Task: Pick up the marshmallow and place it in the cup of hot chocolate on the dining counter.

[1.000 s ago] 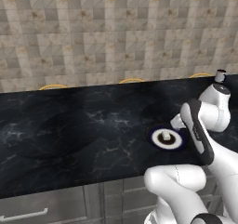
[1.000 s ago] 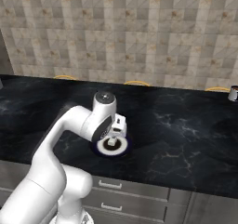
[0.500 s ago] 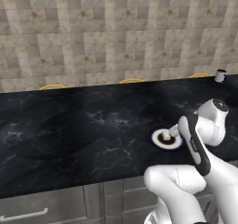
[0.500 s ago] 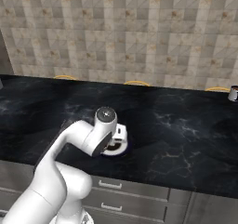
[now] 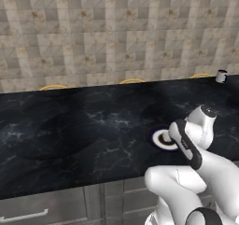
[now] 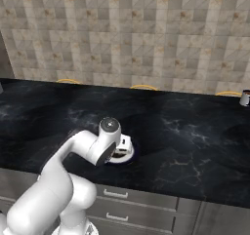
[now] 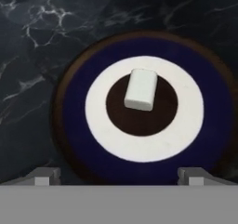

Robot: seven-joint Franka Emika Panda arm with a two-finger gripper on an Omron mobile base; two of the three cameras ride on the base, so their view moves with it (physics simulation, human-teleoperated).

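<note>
Basically nothing done yet, marshmallow not picked. Going left to right in the left base view: bare counter (image 5: 70, 130) stretch, then the plate (image 5: 161, 139) mid-right near the front edge, arm elbow covering its right part, and the cup (image 5: 221, 75) far right at the back edge, well apart from the plate. Right base view: plate (image 6: 126, 156) sits left of centre, partly hidden by the hand, cup (image 6: 245, 98) at the far right edge.

Hand view: gripper (image 7: 119, 179) hangs straight over the plate (image 7: 74, 121), looking down at it. Marshmallow (image 7: 141, 89) lies on its side on the dark centre of the plate, slightly tilted, well ahead of the two finger tips (image 7: 44, 175) and still clear of them. Jaws spread full wide, nothing in them.

Left, by my read: lower onto the marshmallow, close, lift, carry it right and back to the cup, drop it in. Whole transport step is still ahead, and the cup is a long reach away.
</note>
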